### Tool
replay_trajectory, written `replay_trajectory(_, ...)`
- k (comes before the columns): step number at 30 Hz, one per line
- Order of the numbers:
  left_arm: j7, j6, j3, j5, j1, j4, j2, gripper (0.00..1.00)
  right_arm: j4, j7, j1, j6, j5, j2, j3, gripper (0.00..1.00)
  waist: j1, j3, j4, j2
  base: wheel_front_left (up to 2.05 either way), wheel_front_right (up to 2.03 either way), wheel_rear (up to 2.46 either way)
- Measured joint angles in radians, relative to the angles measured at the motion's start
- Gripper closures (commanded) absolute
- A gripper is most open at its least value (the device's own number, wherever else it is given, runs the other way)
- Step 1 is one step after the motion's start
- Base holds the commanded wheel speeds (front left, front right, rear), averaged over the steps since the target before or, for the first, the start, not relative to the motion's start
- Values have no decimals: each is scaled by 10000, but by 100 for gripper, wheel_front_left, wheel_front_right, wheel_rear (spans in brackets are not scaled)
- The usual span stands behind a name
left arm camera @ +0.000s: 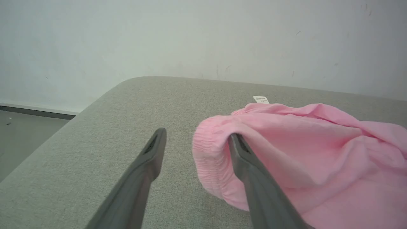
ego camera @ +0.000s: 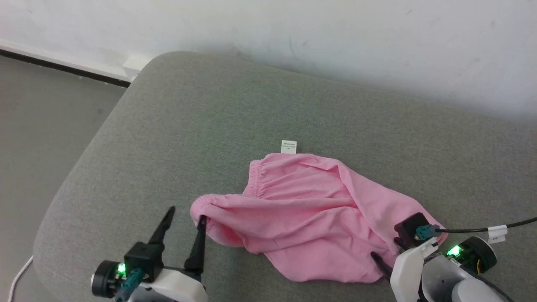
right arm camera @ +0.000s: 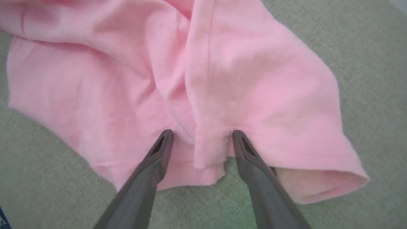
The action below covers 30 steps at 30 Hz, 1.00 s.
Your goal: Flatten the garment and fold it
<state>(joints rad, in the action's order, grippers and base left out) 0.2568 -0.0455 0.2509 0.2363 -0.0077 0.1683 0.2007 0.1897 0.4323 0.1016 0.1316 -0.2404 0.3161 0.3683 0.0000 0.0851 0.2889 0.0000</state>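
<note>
The garment (ego camera: 310, 209) is seen lying rumpled on the grey upholstered cushion (ego camera: 209, 117), toward its near edge, with the white tag (ego camera: 288, 146) laid flat at the far side beside the gathered waistband. The left hand (ego camera: 186, 214) is held low at the garment's left end and pointed away from the robot, its fingers parted and nothing gripped; the inner finger (left arm camera: 251, 178) is set against the rolled waistband, while the outer one is kept over bare cushion. The right hand (right arm camera: 202, 133) is angled down over the near right hem, released, its fingers spread wide with a fold of cloth lying between the tips.
</note>
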Motion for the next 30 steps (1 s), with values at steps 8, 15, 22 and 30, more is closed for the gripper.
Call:
replay_trajectory(8, 2, -874, -393, -959, 12, -560, 81, 0, 322, -238, 190, 0, -320, 25, -140, 100, 1, 15, 160, 0, 0, 0, 0)
replay_trajectory(15, 0, -635, -433, -1064, 100, -1185, -157, 0, -207, -188, 261, 0, -1001, -46, -1687, 100, 1, -98, 426, 0, 0, 0, 0)
replay_trajectory(22, 2, -328, -385, -1101, 189, -1260, -466, 0, -247, 1296, 887, 0, -1147, 589, -3816, 100, 1, 129, 708, 0, 0, 0, 0)
replay_trajectory(30, 2, 59, -299, -1204, 90, -1175, -763, 0, 1567, 1337, 2228, 0, -581, 1237, -5122, 0, 2, 622, 841, 0, 0, 0, 0)
